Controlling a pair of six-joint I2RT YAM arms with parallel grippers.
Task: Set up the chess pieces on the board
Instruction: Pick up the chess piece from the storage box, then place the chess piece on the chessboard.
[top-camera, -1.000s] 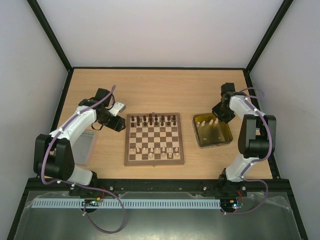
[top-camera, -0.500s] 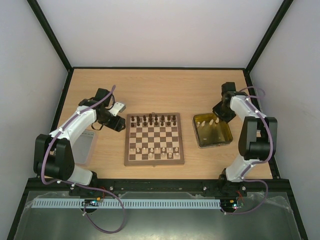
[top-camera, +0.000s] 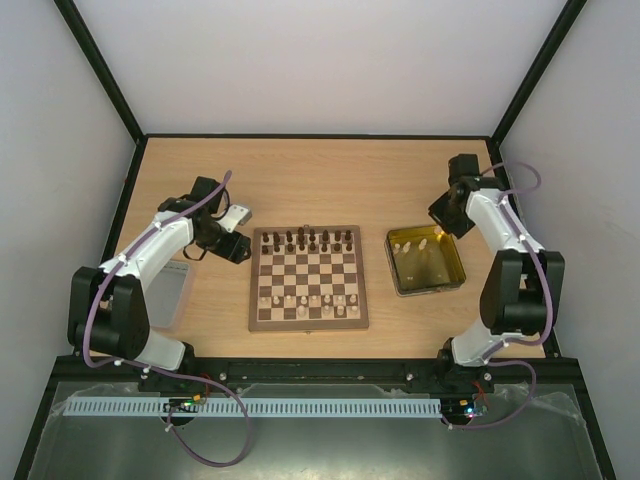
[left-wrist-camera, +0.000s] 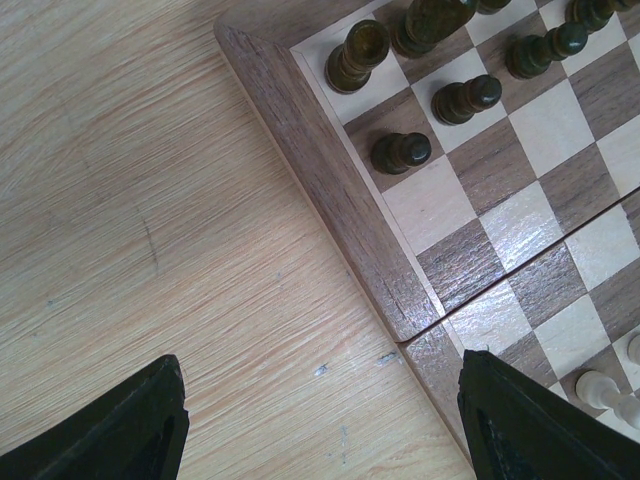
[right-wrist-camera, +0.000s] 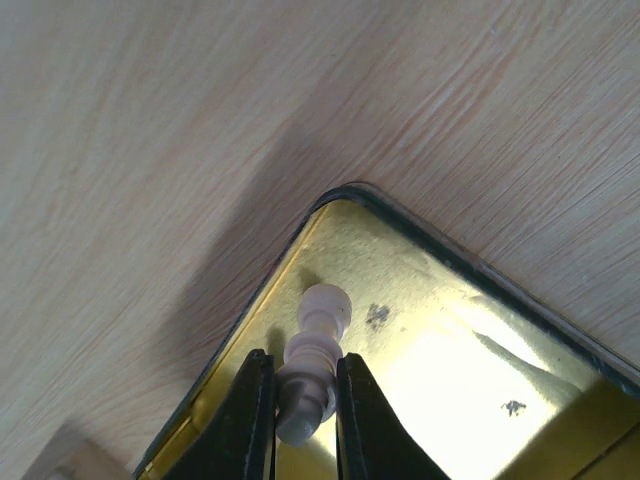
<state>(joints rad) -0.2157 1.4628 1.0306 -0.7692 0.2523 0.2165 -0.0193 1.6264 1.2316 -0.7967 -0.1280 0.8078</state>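
Cream chess piece (right-wrist-camera: 312, 375), one, pinched by right fingers (right-wrist-camera: 245, 420) over tray (right-wrist-camera: 450, 350); left fingers (left-wrist-camera: 140, 430) spread beside board (left-wrist-camera: 500, 165).

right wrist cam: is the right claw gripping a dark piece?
No, the right claw is shut on a pale cream piece, with a corner of the yellow tray behind it.

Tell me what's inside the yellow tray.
A few cream chess pieces sit in the tray, too small to count. The right gripper holds one more above a corner, its fingers covering the floor beneath.
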